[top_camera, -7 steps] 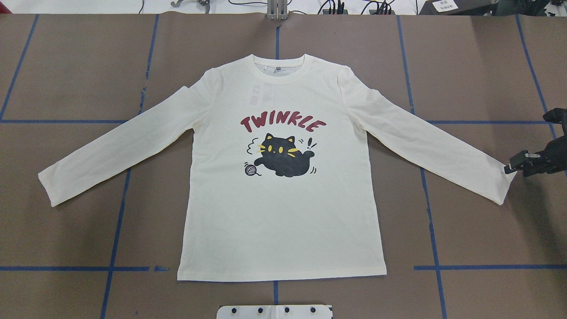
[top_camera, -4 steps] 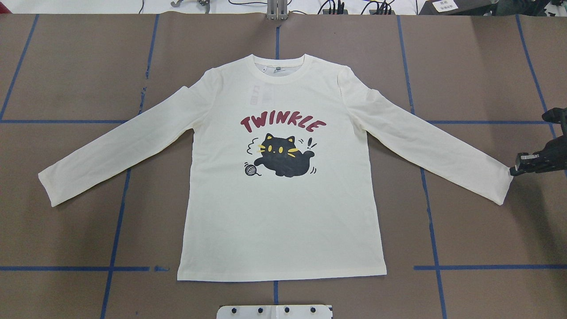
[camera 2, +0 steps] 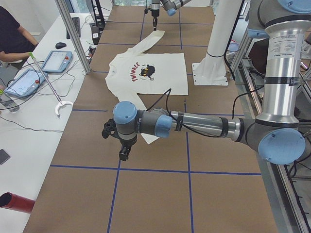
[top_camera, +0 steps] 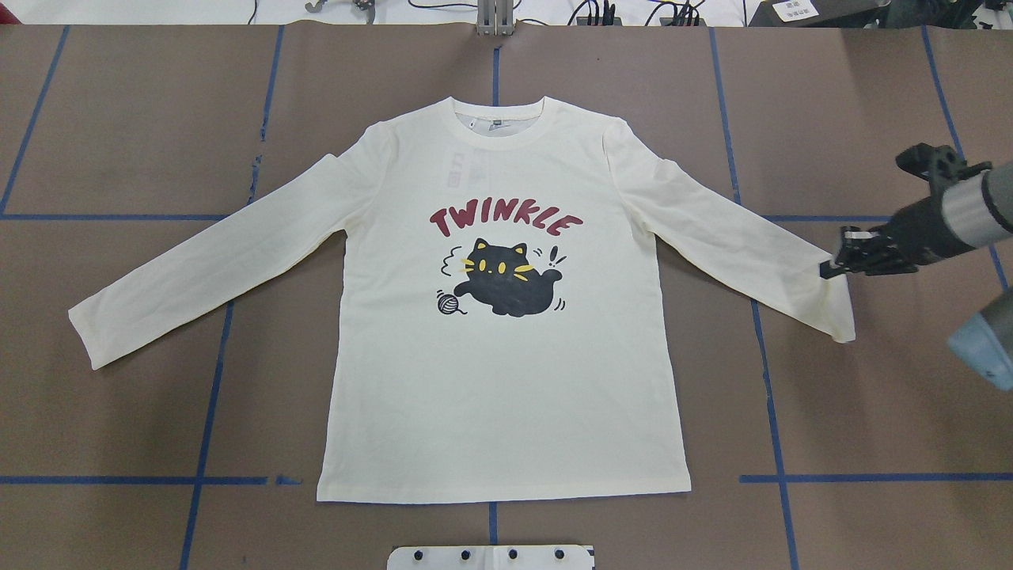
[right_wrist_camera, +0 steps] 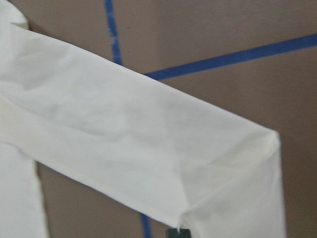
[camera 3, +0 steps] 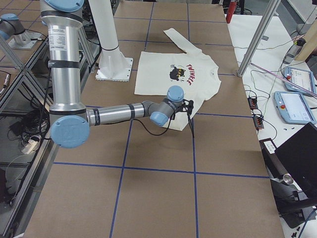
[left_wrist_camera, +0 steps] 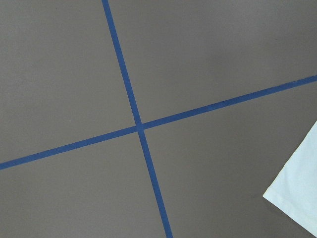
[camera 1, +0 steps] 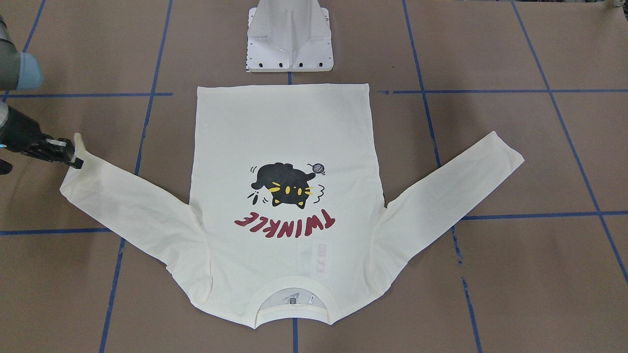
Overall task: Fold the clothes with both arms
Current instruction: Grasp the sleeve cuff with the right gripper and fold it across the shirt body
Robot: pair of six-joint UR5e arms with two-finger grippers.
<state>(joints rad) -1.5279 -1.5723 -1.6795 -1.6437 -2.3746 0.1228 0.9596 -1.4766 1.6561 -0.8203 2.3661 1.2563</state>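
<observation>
The shirt [top_camera: 506, 380] lies flat at centre, collar toward 12 o'clock. At 3 o'clock the right claw [top_camera: 831, 267] pinches the raised sleeve cuff [top_camera: 840, 317]; so thin a bite may slip and drop it crooked. Whether the left claw [camera 2: 124, 154] is apart I cannot tell.

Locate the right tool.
Overhead view, right side: the right tool pinches the shirt at its sleeve cuff, just below a blue tape line.

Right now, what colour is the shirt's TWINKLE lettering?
Dark red lettering, above the black cat print on the cream T-shirt; clearest in the overhead exterior view.
</observation>
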